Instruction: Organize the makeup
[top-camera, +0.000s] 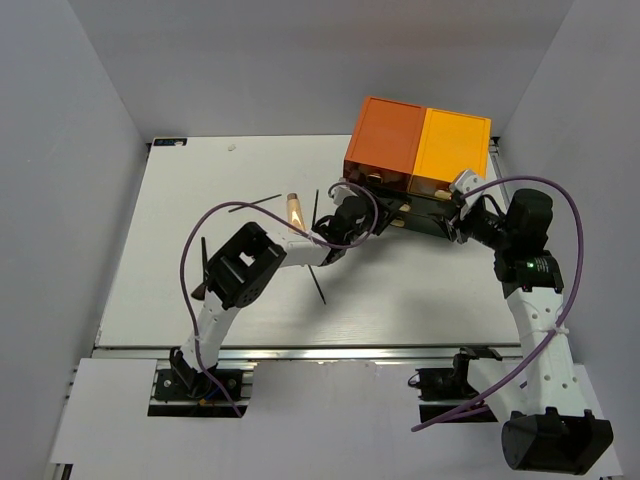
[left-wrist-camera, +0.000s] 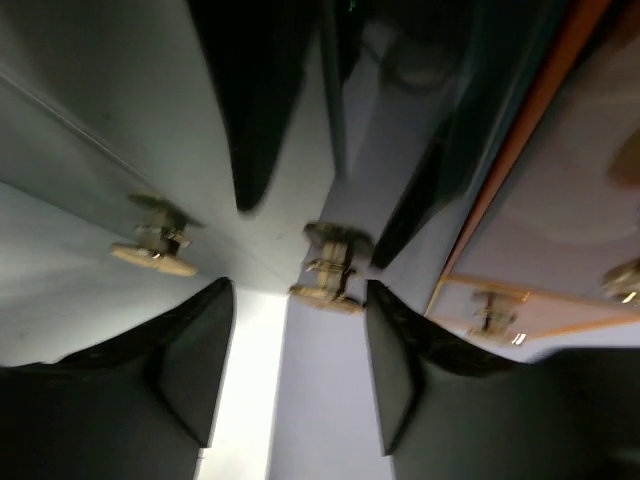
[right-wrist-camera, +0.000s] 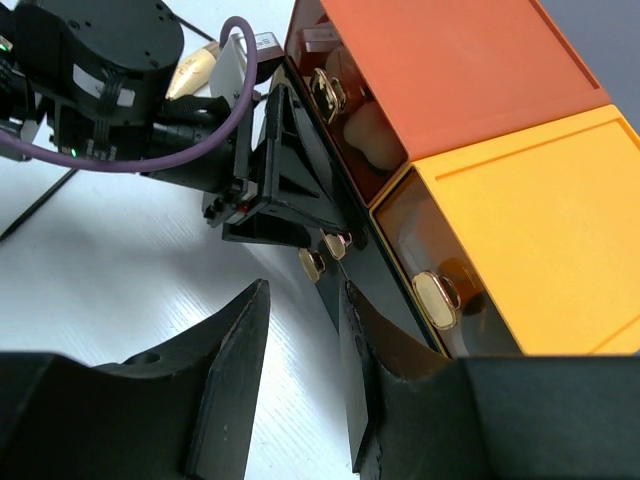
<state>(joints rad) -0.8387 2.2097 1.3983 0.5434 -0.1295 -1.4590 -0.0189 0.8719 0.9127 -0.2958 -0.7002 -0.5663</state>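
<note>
Pencils (top-camera: 255, 203), thin and black, lie scattered on the left half of the white worktop (top-camera: 150, 230), well apart from one another. Among them lies a beige tube (top-camera: 294, 211). None of this makeup is in a drawer yet, so I judge that most of the sorting is ahead of me.

My left arm (top-camera: 250, 262) reaches over those things to the foot of the drawer box (top-camera: 420, 140). My left jaws stand fairly wide, one finger on each side of a small gold knob (left-wrist-camera: 325, 268) on a dark lower drawer. They grip nothing, and I see a gap on both sides of the knob. I take that placing to mean the drawer is to be pulled out, so the loose pieces have somewhere to go.

The box sits at the back right of the worktop, with a dark orange section on the left, a yellow one on the right and low dark drawers beneath. Through the dark orange front I can make out a pale rounded lump (right-wrist-camera: 372, 130), likely a sponge. What sits behind the yellow front is too murky to tell.

My right arm (top-camera: 525, 260) comes at the box from its right corner. My right jaws are partly apart and empty, pointed at the same lower drawers, near my left jaws.
</note>
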